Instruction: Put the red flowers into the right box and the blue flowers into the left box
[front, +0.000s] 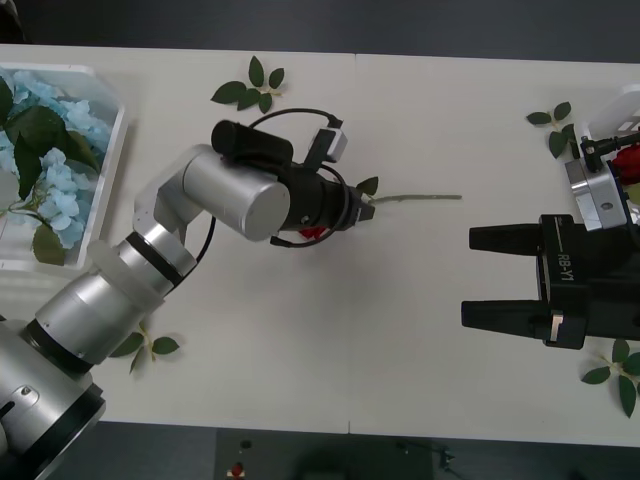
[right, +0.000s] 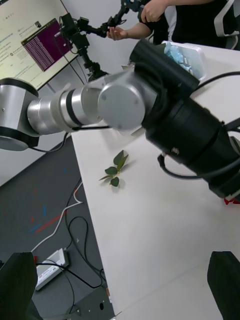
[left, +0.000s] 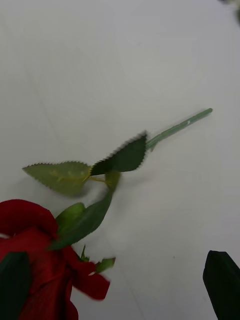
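One red rose (left: 35, 260) is seen mid-table, bloom right at the left gripper (front: 358, 210), whose black fingers are spread wide around it, not yet clamped; it's probably light and floppy, so the stiffer stem (front: 420, 198) is likely best grabbed. The right gripper (front: 485, 277) is parked wide open near the right box (front: 612, 108), where a bit of red can be made out, and blue flowers (front: 55, 180) are piled in the left box (front: 108, 150), too bunched to be counted.

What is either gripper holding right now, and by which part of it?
The left gripper is at a red rose, apparently by the bloom, with the stem trailing free; it is open and not gripping the rose. The right gripper is open and holds nothing.
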